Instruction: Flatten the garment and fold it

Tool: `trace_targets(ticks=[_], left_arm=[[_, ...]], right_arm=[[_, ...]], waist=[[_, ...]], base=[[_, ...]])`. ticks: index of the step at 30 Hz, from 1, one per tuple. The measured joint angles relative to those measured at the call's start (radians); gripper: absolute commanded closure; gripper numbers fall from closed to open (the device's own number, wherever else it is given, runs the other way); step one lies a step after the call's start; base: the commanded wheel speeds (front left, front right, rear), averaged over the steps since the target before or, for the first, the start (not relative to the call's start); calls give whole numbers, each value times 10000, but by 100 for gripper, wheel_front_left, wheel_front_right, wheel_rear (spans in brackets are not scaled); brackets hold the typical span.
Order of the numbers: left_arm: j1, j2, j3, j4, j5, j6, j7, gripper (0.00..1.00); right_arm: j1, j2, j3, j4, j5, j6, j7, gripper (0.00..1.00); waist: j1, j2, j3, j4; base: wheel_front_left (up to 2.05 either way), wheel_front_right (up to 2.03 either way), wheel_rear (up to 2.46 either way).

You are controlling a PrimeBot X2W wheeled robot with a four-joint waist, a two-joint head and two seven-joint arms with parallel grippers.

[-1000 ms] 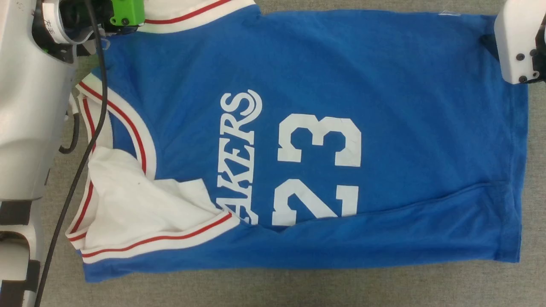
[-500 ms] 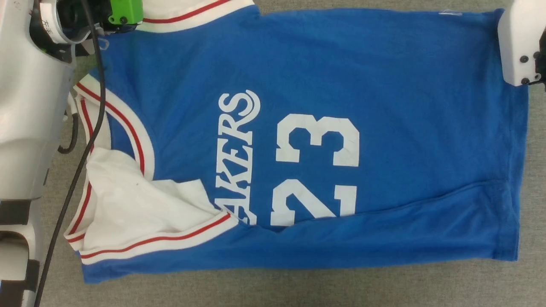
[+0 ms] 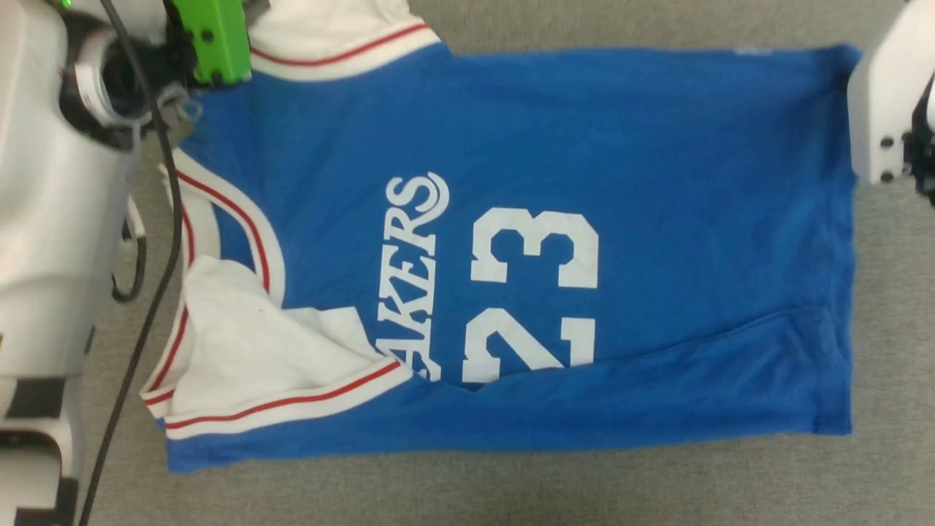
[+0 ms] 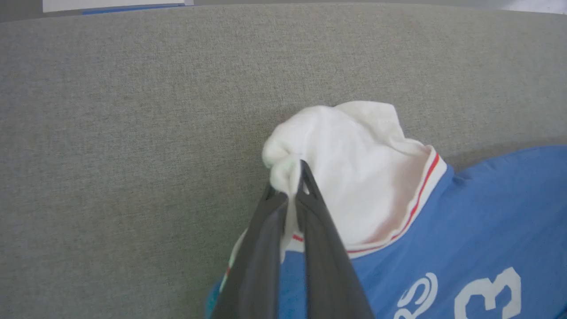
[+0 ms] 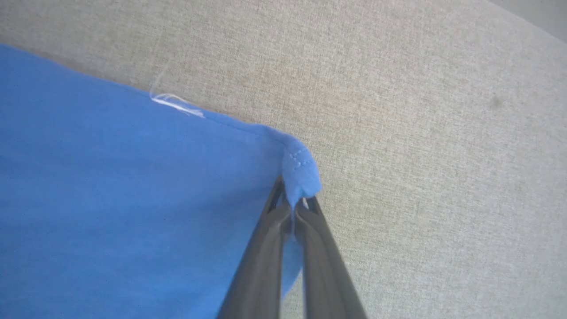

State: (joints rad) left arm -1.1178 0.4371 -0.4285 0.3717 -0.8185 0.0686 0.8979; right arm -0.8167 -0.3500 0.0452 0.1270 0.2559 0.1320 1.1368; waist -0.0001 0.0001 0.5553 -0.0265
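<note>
Garment (image 3: 511, 241) lies face up on the grey table (image 3: 657, 482), collar toward the left arm. The left gripper (image 4: 288, 188) is clenched on the far shoulder (image 4: 354, 177). The right gripper (image 5: 293, 204) is clamped on the hem corner (image 5: 301, 170). To fold well, move both pinches together, level and taut, so the far edge travels straight. The wrist views show you each pinch closely. The head view gives what they lack: the near edge (image 3: 657, 380) doubled over and the near shoulder (image 3: 248, 343) rumpled.

Head view: straight down on garment (image 3: 657, 146). Wrist views: close, low, at its far corners. All share that edge.
</note>
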Motion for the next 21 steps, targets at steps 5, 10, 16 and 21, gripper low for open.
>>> trace_targets(ticks=[5, 10, 16, 21], left_arm=[[900, 150, 163, -372, -282, -151, -380, 100], [1890, 453, 374, -811, -456, -155, -686, 100], [3294, 656, 600, -1643, -805, -29, -970, 100], [4549, 813, 667, -2449, -941, 182, -1208, 100]], right_arm=[[833, -138, -19, 33, 213, 0, -441, 100], [1674, -136, -65, 44, 510, 0, -775, 100], [2637, -82, -222, 73, 823, 0, -991, 100], [3358, -50, -299, 127, 959, 0, -1078, 100]], waist=[[0, 0, -670, 26], [0, 0, -1287, 42], [0, 0, -1962, 64], [0, 0, -2472, 87]], base=[[0, 0, 0], [0, 0, 0], [0, 0, 0], [0, 0, 0]])
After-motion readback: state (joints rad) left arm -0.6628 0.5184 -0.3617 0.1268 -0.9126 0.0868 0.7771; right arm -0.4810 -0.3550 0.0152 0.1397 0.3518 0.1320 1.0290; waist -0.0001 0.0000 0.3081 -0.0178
